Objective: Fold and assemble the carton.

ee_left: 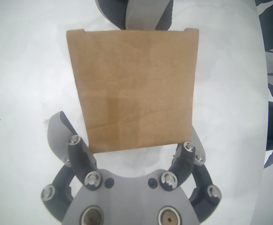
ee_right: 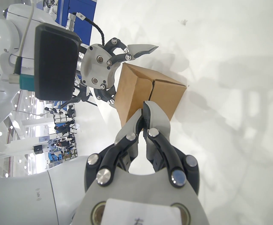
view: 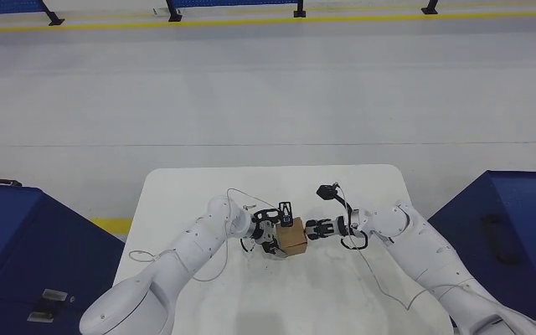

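A small brown carton (view: 292, 237) stands folded up as a box near the middle of the white table (view: 176, 197). In the left wrist view its flat top face (ee_left: 134, 85) lies between my left gripper's (ee_left: 128, 127) spread fingers, which straddle it; one finger (ee_left: 58, 130) stands off its edge. My left gripper (view: 272, 228) is open on the carton's left. My right gripper (ee_right: 145, 107) is shut with nothing in it, tips against the seam of the carton's (ee_right: 147, 87) end flaps. From the left wrist it appears beyond the carton's far edge (ee_left: 147, 15).
Blue barriers flank the table at the left (view: 42, 243) and right (view: 494, 218). Bare tabletop lies around the carton on all sides. The table's far edge (view: 268, 170) borders a pale floor.
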Robot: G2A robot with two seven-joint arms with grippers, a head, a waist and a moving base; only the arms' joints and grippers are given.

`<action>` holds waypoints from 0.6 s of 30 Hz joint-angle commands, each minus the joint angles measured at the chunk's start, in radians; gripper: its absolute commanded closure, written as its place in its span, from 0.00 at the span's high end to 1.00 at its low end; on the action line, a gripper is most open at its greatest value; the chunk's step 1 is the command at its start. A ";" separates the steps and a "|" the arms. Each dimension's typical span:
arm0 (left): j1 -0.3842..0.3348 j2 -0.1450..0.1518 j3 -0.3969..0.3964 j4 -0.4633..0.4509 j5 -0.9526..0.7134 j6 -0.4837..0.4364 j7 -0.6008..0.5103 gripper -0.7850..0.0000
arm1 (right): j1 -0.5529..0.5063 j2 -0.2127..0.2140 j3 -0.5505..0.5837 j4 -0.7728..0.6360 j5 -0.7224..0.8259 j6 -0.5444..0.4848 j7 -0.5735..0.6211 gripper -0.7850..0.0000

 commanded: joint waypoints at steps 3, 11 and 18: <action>0.004 0.000 -0.003 -0.004 0.005 0.000 0.002 1.00 | -0.005 -0.002 -0.004 -0.016 -0.045 0.027 -0.029 0.00; 0.005 0.003 -0.013 -0.008 0.011 0.008 0.007 1.00 | -0.005 0.002 0.028 -0.009 -0.017 0.019 -0.024 0.00; 0.012 0.025 -0.032 -0.009 0.018 -0.037 0.025 1.00 | 0.007 0.012 0.091 0.007 0.102 0.017 0.057 0.00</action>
